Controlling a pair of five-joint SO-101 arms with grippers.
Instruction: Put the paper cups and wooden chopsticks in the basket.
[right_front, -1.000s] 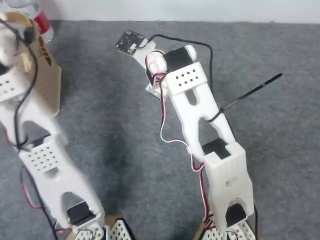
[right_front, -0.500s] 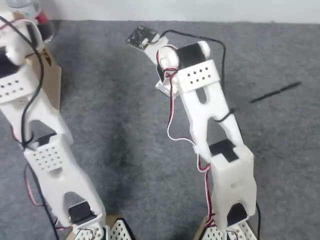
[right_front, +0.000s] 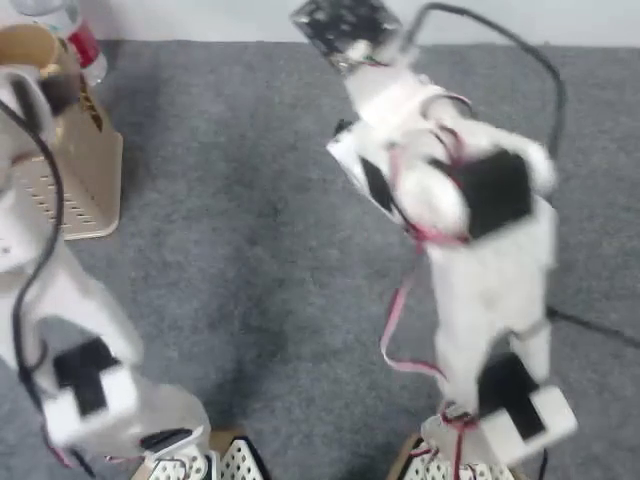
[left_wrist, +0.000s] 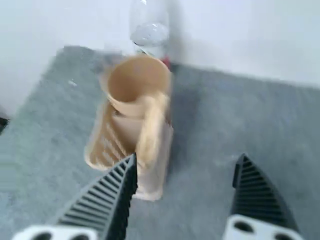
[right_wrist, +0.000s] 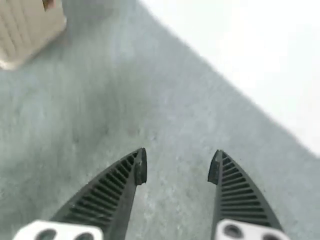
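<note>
Grey felt mat (right_front: 230, 250) covers the bench, with a white wall (left_wrist: 240, 30) along its far edge. Beige slatted basket (right_front: 85, 180) stands at the far left corner of the mat. One paper cup (left_wrist: 137, 87) sits inside the basket, mouth up, at the end nearest the wall. A pale, blurred shape rises from the basket just in front of the cup; what it is cannot be told. Clear plastic bottle (right_front: 75, 30) with a red label stands just behind the basket, against the wall.

Left arm (right_front: 60, 300) rises along the left edge of the high view, beside the basket. Seen from the left wrist, the left jaws stand well apart with nothing between them, above the mat and short of the basket's near end.

Right arm (right_front: 470, 250) stands raised on the right side of the bench, its small circuit board (right_front: 345, 25) near the far wall. The right jaws are likewise spread and empty, over bare mat, with a corner of the basket well apart from them. A thin black cable-tie tail sticks out from this arm, above the mat.
</note>
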